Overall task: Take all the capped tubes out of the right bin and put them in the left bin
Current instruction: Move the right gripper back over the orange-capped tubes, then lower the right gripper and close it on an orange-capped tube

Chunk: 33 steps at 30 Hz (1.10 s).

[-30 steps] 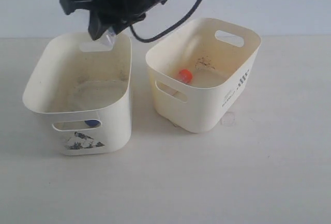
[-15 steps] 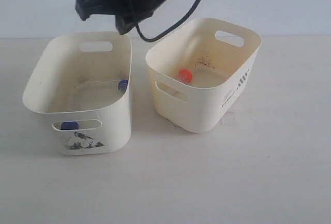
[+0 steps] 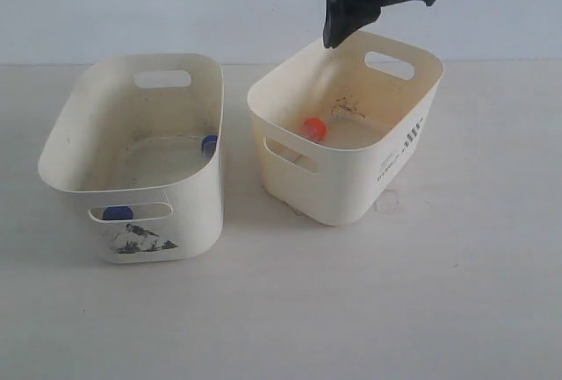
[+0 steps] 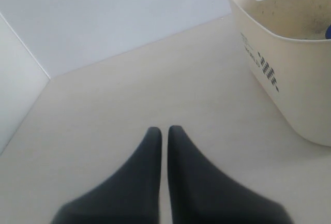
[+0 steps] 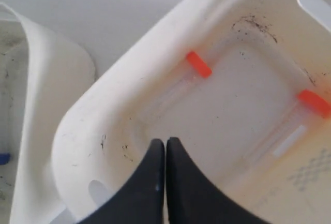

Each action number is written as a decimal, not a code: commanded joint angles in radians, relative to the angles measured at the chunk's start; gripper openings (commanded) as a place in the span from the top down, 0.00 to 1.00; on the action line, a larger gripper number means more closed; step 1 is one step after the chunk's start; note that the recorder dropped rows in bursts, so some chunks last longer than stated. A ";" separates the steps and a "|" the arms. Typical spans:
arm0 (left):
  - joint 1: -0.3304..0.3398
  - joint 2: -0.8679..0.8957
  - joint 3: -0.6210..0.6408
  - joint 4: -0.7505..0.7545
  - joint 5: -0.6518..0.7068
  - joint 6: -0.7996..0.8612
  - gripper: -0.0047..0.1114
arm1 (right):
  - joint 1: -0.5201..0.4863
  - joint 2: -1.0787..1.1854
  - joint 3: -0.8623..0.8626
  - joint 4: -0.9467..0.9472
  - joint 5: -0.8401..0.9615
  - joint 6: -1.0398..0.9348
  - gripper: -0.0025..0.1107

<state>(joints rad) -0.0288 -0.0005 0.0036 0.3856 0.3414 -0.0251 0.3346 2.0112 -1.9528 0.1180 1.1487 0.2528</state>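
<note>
The right bin, printed "WORLD", holds two clear tubes with orange caps; one orange cap shows in the exterior view. The right wrist view shows both orange-capped tubes lying on the stained bottom. My right gripper is shut and empty, hanging over that bin's rim, and its black tip is above the bin's back edge. The left bin, with the dark sticker, holds two blue-capped tubes. My left gripper is shut over bare table.
In the left wrist view a cream tub with a checkered print stands off to one side of the gripper, a blue spot inside it. A pale wall runs behind the table. The two bins stand close together.
The right gripper let a blue-capped tube fall into the left bin, then swung right from above that bin to above the right bin. A blue cap now lies by the left bin's inner wall.
</note>
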 commanded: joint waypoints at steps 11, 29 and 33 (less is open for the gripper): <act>-0.004 0.000 -0.004 -0.003 -0.003 -0.010 0.92 | -0.016 0.199 -0.001 0.034 -0.088 0.138 0.98; -0.004 0.000 -0.004 -0.003 -0.003 -0.010 0.92 | -0.016 0.278 -0.001 0.029 -0.046 0.372 0.98; -0.004 0.000 -0.004 -0.003 -0.003 -0.010 0.92 | -0.016 0.283 -0.001 0.029 -0.059 0.425 0.98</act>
<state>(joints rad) -0.0288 -0.0005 0.0036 0.3856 0.3414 -0.0251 0.3256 2.2955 -1.9528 0.1509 1.0956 0.6400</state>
